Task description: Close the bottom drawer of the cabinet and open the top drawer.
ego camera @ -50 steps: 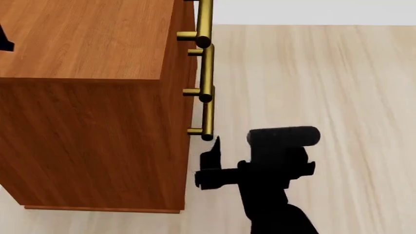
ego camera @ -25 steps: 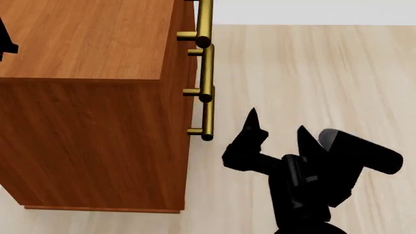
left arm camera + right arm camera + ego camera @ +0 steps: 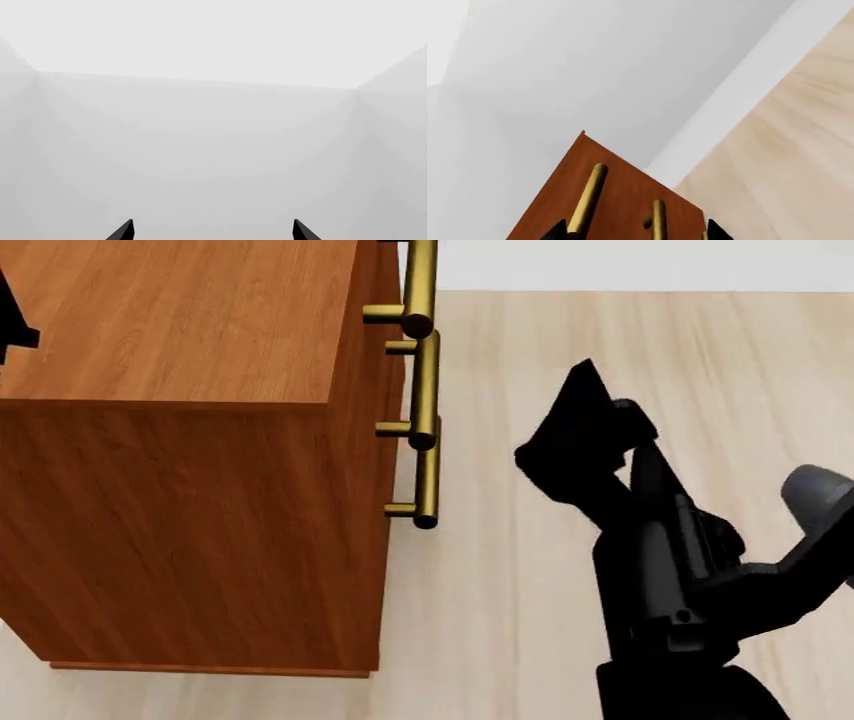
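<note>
1. Reddish-brown wood grain covers the cabinet (image 3: pixel 187 440), which fills the left half of the head view; its drawer fronts face frame right, with three brass bar handles stacked along the front edge.
2. All three fronts appear flush with the cabinet face. The bottom drawer (image 3: pixel 395 490), marked by the lowest handle in the frame, therefore reads as shut, so the closing step is judged done.
3. The top drawer (image 3: pixel 387 280) carries the handle at the upper edge of the frame, partly cut off. It is also shut and not yet opened.
4. No drawer interior is exposed, so any contents cannot be told.
5. The right gripper (image 3: pixel 581 415) sits right of centre in the head view, apart from the handles and touching nothing. Its jaws hold nothing; in the right wrist view two dark tips stand apart at the lower edge, so they read as open.
6. Key relation: the top handle lies up and to the left of the right jaws in the head view. Its long axis runs along the cabinet front, up-down in the frame. The jaws would need to straddle the bar across that axis.
7. The right arm is clearly nearer to the handles.
8. The left gripper (image 3: pixel 212 234) faces blank grey walls; its two tips stand well apart, jaws open and empty.
</note>
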Robot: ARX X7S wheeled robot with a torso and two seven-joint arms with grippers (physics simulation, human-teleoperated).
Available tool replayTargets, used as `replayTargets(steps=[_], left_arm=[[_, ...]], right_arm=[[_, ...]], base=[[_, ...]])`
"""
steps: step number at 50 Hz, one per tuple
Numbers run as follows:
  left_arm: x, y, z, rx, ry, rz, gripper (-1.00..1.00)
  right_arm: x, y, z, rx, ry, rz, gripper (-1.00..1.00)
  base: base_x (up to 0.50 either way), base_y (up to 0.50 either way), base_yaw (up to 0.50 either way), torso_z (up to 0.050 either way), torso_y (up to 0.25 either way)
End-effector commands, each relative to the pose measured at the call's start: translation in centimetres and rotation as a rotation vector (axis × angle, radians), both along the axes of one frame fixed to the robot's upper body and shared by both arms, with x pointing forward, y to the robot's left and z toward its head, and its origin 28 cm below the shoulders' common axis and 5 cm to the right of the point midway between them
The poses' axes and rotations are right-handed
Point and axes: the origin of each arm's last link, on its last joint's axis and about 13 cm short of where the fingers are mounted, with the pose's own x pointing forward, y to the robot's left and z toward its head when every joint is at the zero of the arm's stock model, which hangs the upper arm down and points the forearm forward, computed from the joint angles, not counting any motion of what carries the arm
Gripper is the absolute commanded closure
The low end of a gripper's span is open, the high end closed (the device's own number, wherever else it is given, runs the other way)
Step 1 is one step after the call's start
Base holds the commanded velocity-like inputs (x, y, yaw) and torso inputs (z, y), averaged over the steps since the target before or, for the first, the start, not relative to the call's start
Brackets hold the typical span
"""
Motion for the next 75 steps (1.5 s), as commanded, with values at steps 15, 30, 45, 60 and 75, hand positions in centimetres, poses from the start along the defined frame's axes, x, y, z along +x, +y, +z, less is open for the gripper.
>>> replayTargets(steps=[15,30,45,60,75], left_arm=[[-0.2,0.0,0.2,0.002,-0.005,0.000,-1.00],[-0.1,0.2,0.1,0.002,-0.002,0.005,-1.00],[0.1,0.2,0.0,0.005,0.001,0.010,-1.00],[0.0,0.2,0.0,0.005,-0.001,0.010,-1.00],[-0.1,0.3,0.1,0.009,-0.002,0.013,-1.00]], right_arm=[[1.4,0.9,2.4,0.305,-0.006,0.076,-1.00],[3.9,1.4,1.6,0.325,0.023,0.100,-1.00],[5.9,2.5,1.0,0.343,0.045,0.174,-1.00],[7.1,3.7,1.3,0.323,0.052,0.241,-1.00],[8.6,4.5,1.2,0.304,0.076,0.273,-1.00]], base=[[0.00,0.00,0.00,0.000,0.000],[0.00,0.00,0.00,0.000,0.000],[0.00,0.00,0.00,0.000,0.000],[0.00,0.00,0.00,0.000,0.000],[0.00,0.00,0.00,0.000,0.000]])
